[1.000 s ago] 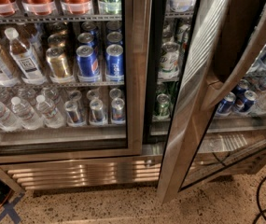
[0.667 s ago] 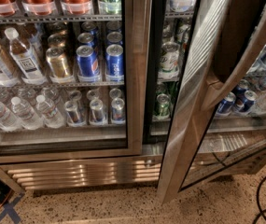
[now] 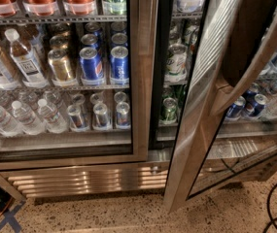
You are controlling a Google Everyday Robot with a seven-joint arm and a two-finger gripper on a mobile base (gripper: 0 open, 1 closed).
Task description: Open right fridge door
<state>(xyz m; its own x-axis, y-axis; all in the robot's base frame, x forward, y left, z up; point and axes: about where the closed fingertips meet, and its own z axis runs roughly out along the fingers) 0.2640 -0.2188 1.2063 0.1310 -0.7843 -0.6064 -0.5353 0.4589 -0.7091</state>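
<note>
Camera view shows you the right fridge door standing open at an angle, its steel frame slanting in front of blue cans. Your end effector is out of view. You cannot tell whether it is open or closed.

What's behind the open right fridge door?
Through the right door glass, blue cans show; its steel frame covers the rest. The pincer is out of view.
</note>
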